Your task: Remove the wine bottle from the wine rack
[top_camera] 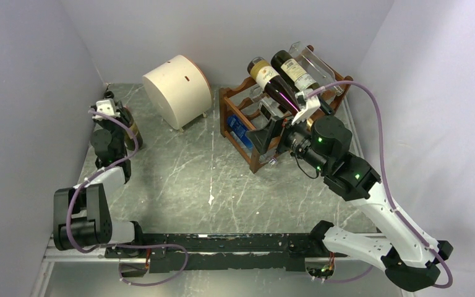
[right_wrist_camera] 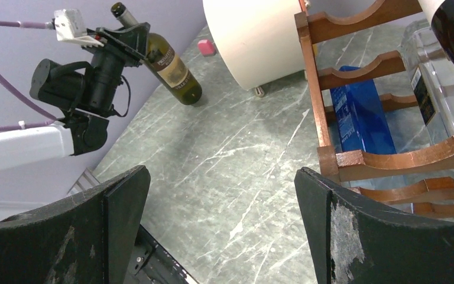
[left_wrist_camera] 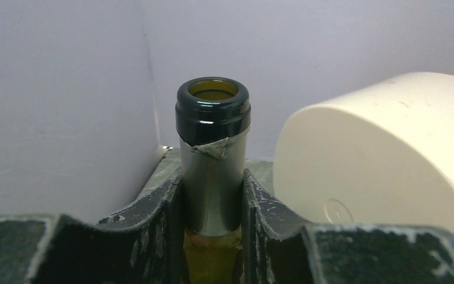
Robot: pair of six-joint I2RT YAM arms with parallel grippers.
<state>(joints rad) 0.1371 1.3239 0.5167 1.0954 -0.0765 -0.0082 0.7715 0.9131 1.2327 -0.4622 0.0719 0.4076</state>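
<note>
Left wrist view: my left gripper [left_wrist_camera: 213, 192] is clamped on the neck of the wine bottle [left_wrist_camera: 213, 112], which stands upright, well left of the wine rack [top_camera: 235, 114] with the cream drum [left_wrist_camera: 384, 160] between them; my right gripper [right_wrist_camera: 219, 201] gapes wide just beside that rack.

You see a glossy green glass wine bottle [left_wrist_camera: 213, 106], torn foil [left_wrist_camera: 213, 177] on its neck; smooth wooden wine rack [right_wrist_camera: 384, 158]; matt cream drum [left_wrist_camera: 384, 160]; marbled counter [top_camera: 179, 179].

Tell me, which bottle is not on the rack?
The green bottle, gripped by its neck in the left pincer. The other bottles all lie on the rack.
</note>
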